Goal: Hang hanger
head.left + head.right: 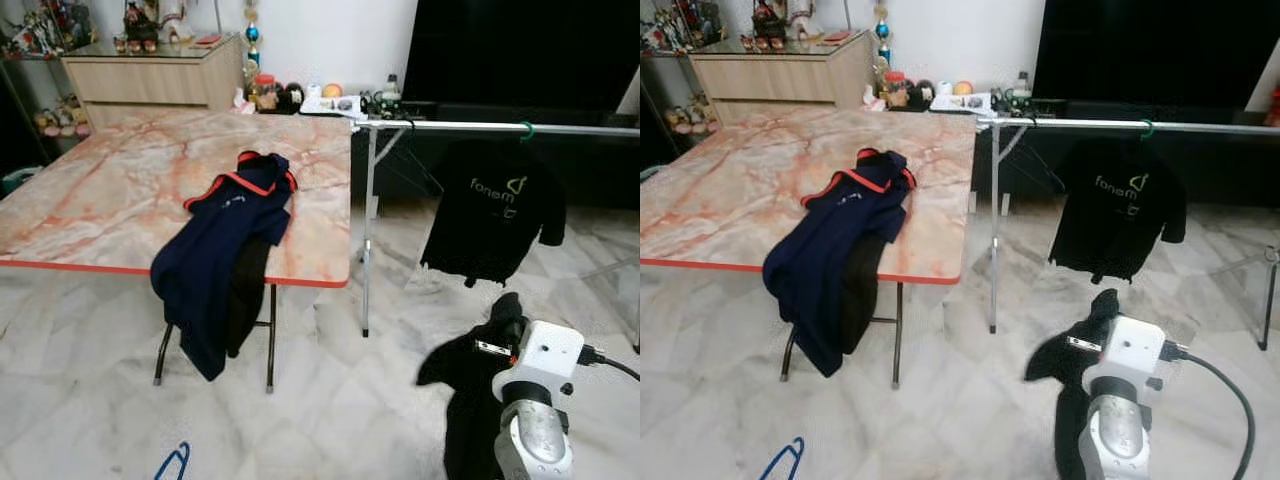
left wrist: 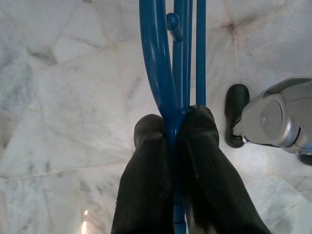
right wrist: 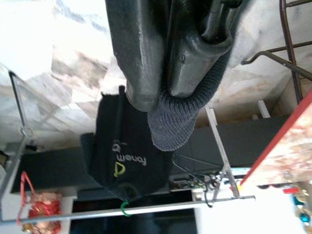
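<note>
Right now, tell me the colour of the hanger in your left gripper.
Blue hanger, clearest in the left wrist view.

Hanger [image 2: 168,73]: blue plastic, thin bars with a small side hook; pinched between the two black fingers [image 2: 146,165] of the left hand [image 2: 173,126], low over the marble floor.
Rail [image 1: 480,126]: silver clothes rack bar, horizontal, on a thin upright leg beside the surface.
Black shirt [image 1: 495,205]: hangs from the rail on a green hook [image 1: 525,130].
</note>
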`<state>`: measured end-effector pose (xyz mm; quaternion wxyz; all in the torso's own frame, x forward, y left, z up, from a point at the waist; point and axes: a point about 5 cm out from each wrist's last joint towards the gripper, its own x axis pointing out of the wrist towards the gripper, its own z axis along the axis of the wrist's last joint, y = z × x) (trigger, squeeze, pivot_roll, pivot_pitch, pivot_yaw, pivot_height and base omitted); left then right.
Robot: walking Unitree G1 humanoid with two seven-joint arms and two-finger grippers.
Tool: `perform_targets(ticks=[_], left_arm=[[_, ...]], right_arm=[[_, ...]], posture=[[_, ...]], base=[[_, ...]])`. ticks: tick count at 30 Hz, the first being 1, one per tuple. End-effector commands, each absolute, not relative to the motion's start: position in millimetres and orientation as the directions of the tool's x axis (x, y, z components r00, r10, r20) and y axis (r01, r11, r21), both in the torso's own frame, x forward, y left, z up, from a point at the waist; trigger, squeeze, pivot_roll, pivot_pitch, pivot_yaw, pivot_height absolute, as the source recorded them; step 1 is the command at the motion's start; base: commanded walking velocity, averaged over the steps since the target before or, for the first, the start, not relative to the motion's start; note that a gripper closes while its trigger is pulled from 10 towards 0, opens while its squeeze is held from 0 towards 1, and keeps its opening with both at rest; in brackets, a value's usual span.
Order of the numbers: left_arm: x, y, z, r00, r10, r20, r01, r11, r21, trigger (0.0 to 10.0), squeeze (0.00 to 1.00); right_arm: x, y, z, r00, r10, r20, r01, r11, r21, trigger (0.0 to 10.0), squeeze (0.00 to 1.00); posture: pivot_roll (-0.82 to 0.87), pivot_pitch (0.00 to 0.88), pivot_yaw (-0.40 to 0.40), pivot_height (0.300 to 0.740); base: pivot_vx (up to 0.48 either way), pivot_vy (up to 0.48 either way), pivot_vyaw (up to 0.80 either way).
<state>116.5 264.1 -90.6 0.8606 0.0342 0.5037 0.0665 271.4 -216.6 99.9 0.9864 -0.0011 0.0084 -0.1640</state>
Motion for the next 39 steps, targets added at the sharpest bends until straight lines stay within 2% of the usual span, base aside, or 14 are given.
perform_targets(ticks=[1,30,39], left_arm=[[113,267,-91,0.469,0.155,-0.869,-0.072,0.988,0.137,10.0,0.0],[116,258,-93,0.475,0.139,-0.869,-0.06,0.99,0.125,10.0,0.0],[114,265,-91,0.472,0.148,-0.869,-0.066,0.989,0.133,10.0,0.0]], right_arm=[[273,-218,109,0.944,-0.33,0.028,0.33,0.944,-0.006,10.0,0.0],[274,-217,110,0.945,-0.326,0.034,0.327,0.945,-0.008,10.0,0.0],[274,-218,111,0.945,-0.326,0.035,0.327,0.945,-0.01,10.0,0.0]], posture=[[0.11,0.0,0.022,0.74],[0.1,0.0,0.023,0.74],[0.1,0.0,0.021,0.74]], base=[[0.0,0.337,0.0],[0.0,0.34,0.0],[0.0,0.341,0.0]])
